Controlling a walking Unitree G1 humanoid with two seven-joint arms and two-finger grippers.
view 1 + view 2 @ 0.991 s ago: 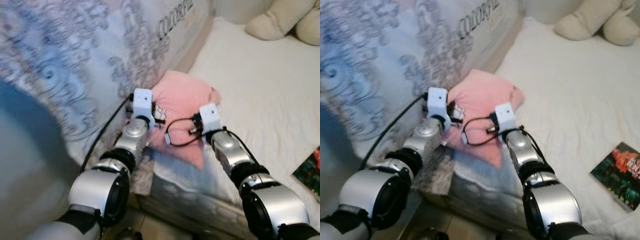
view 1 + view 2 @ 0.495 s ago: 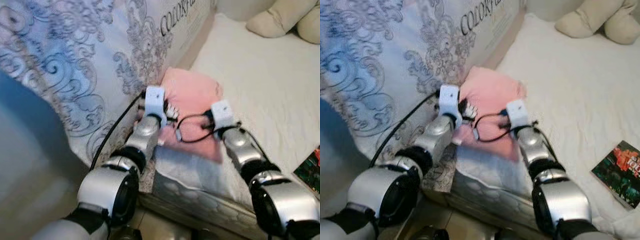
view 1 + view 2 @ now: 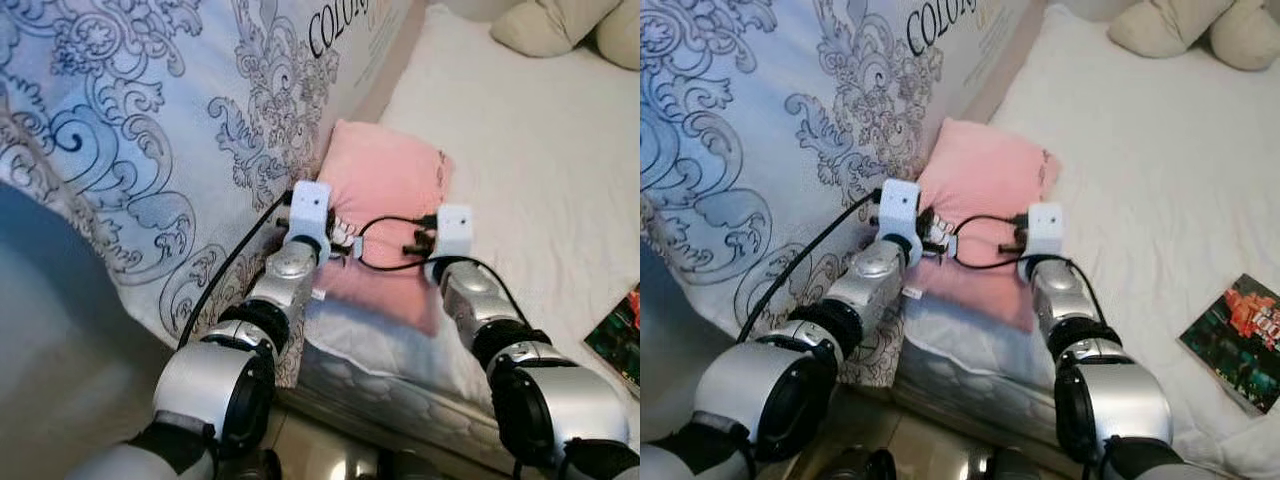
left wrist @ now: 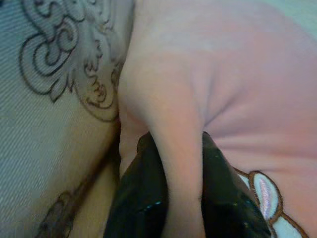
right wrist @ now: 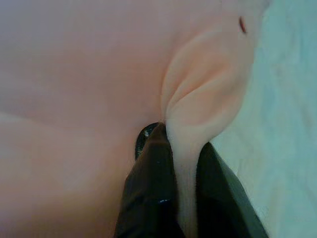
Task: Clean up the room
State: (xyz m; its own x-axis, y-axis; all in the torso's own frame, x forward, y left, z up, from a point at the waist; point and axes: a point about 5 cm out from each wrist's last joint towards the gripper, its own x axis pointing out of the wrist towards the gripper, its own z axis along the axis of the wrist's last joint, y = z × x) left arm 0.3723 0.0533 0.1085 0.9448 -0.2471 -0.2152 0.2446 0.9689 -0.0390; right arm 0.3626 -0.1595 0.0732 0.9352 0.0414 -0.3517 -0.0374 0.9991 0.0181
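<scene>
A pink pillow point(image 3: 385, 185) lies on the white bed point(image 3: 530, 170), at its left edge beside a patterned blue and white mattress point(image 3: 150, 120) standing upright. Both arms reach to the pillow's near side. My left gripper point(image 4: 181, 198) is shut on a fold of the pillow's left edge, next to the mattress. My right gripper point(image 5: 183, 198) is shut on a pinched fold of pink cloth at the pillow's right edge, by the white sheet. The pillow's near end lies just short of the bed's edge.
A cream plush toy point(image 3: 560, 25) lies at the far end of the bed. A colourful book point(image 3: 1240, 340) rests on the sheet to the right. The patterned mattress walls off the left side. Tiled floor point(image 3: 320, 455) shows below the bed's near edge.
The camera has shifted and the blur has gone. Both grippers keep hold of the pillow, whose near end now sits nearer the bed's edge.
</scene>
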